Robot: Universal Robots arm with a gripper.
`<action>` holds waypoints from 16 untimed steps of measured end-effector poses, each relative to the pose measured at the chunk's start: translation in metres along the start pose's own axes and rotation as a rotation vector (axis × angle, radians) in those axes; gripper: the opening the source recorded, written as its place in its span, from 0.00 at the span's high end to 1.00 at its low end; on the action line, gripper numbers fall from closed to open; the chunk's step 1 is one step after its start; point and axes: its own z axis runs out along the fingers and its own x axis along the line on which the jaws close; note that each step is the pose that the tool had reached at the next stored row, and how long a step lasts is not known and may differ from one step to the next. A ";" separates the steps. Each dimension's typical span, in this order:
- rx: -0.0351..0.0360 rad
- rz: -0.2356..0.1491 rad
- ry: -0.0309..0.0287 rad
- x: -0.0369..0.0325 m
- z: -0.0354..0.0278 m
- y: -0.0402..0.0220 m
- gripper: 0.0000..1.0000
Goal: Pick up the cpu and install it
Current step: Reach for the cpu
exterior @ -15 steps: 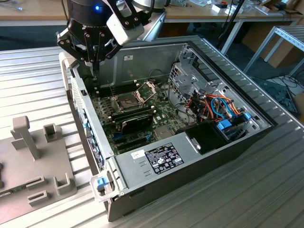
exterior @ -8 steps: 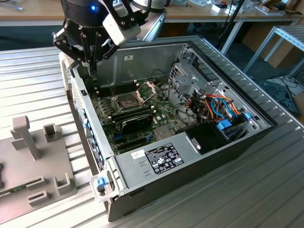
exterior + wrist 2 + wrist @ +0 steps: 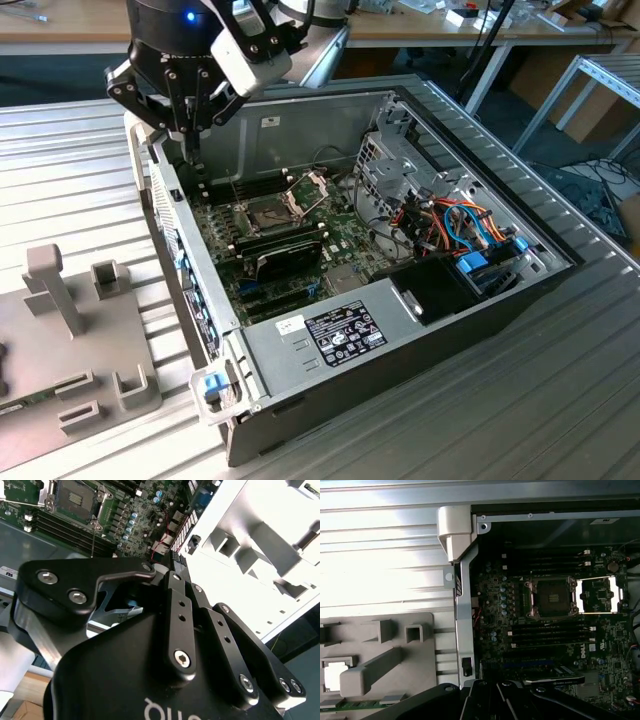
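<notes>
The cpu looks like the pale square seated in the grey fixture outside the computer case. It is likely light, stiff and fragile, so grip its edges. The gripper hovers over the case wall, which stands between fixture and bare socket; the gripper is shut.

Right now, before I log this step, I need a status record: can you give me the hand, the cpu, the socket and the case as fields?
hand: above the case's side wall, at the exterior view's left
cpu: apparently the pale square in a pocket of the grey fixture, outside the case
socket: empty, with its frame swung open beside it
case: open, lying on the slatted table
task state: cpu not yet installed
</notes>
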 end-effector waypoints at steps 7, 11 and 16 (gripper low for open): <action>0.0000 0.000 0.0000 0.0014 0.0000 -0.0001 0.89; 0.0000 0.000 0.0000 0.0029 -0.0001 -0.0002 0.89; 0.0000 0.000 0.0000 0.0051 -0.0001 -0.0004 0.89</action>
